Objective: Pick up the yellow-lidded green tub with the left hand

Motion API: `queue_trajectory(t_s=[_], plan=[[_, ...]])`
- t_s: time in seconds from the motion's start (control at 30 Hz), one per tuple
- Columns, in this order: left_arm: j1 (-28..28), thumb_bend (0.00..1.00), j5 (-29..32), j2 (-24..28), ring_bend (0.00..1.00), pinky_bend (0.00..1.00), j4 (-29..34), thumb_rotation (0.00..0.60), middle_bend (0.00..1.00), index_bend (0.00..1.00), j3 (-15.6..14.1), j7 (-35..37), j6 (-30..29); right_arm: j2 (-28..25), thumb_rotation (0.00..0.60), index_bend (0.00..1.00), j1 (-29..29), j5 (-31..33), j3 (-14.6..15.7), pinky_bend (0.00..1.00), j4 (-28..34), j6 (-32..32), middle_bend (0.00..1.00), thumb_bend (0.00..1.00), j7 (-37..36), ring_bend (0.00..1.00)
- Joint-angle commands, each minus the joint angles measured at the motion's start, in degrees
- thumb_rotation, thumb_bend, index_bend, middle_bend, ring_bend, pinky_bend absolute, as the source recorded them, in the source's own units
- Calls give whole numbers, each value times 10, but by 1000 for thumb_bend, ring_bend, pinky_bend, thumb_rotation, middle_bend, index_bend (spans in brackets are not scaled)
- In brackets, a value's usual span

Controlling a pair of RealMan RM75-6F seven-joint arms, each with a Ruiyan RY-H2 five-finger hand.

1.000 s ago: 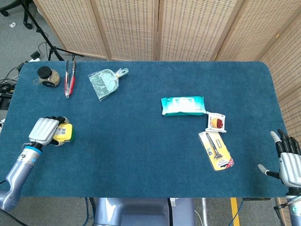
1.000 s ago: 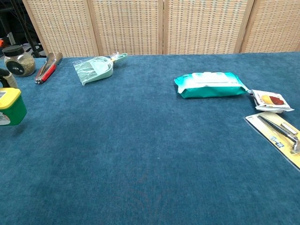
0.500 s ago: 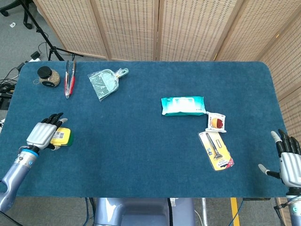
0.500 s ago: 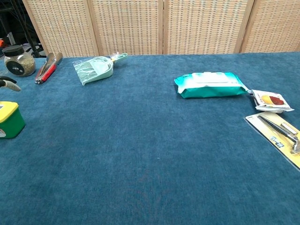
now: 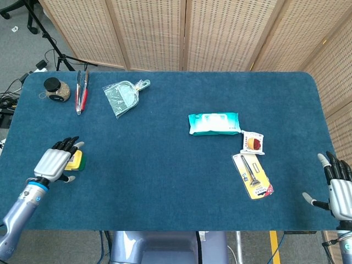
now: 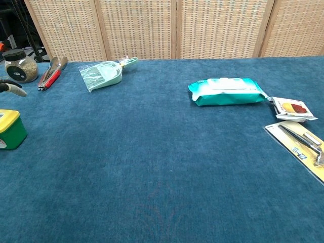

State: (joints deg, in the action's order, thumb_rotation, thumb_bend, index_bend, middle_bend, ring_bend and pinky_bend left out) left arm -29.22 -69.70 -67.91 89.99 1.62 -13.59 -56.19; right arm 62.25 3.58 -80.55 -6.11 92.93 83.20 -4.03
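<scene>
The tub (image 5: 75, 160) sits on the blue surface (image 5: 165, 165) at lower left of the head view. The left hand (image 5: 53, 161) is over and beside it, fingers spread, gripping nothing. The step looks like the approach: next the fingers must close round the tub's sides before any lift. The right hand (image 5: 339, 190) hangs open at lower right, well apart. A jar (image 5: 56, 89), tongs (image 5: 81, 91) and a dustpan (image 5: 123, 97) lie at upper left, none blocking the way.
</scene>
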Motion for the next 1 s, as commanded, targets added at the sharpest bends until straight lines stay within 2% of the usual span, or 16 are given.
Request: queue_trajectory(t_s=[0.03, 0.2, 0.3, 0.43, 0.5, 0.63, 0.8, 0.87, 1.0], plan=[[-14, 0, 35, -24, 0, 149, -6, 600, 0, 66, 11, -32, 14, -2, 600, 0, 0, 4, -2, 0, -2, -3, 0, 0, -4, 0], [-21, 0, 63, -35, 7, 149, -9, 600, 0, 67, 14, -63, 19, -4, 600, 0, 0, 7, -4, 0, -2, -3, 0, 0, -10, 0], [-26, 0, 81, -42, 75, 153, -12, 600, 33, 114, 17, -77, 24, -4, 600, 0, 1, 10, -5, 0, -4, -6, 0, 0, -12, 0], [-27, 9, 71, -49, 277, 262, -22, 600, 252, 359, 17, -78, 15, -5, 600, 0, 3, 14, -6, 0, -4, -10, 0, 0, -13, 0], [-26, 21, 77, -52, 319, 295, -24, 600, 302, 421, 17, -95, 4, -4, 600, 0, 3, 14, -6, 0, -5, -10, 0, 0, -12, 0], [-25, 28, 106, -63, 328, 310, -26, 600, 310, 433, 20, -133, -13, -4, 600, 0, 3, 15, -6, 0, -4, -11, 0, 0, -13, 0], [-24, 48, 117, -71, 342, 372, -31, 600, 313, 441, 22, -143, -19, -4, 600, 0, 3, 14, -6, 0, -4, -10, 0, 0, -13, 0], [-24, 92, 120, -75, 372, 428, -34, 600, 331, 460, 22, -140, -18, -4, 600, 0, 3, 14, -6, 0, -5, -10, 0, 0, -13, 0], [-22, 195, 111, -74, 391, 467, -38, 600, 349, 485, 22, -113, -9, -3, 600, 0, 4, 15, -6, 0, -5, -12, 0, 0, -12, 0]])
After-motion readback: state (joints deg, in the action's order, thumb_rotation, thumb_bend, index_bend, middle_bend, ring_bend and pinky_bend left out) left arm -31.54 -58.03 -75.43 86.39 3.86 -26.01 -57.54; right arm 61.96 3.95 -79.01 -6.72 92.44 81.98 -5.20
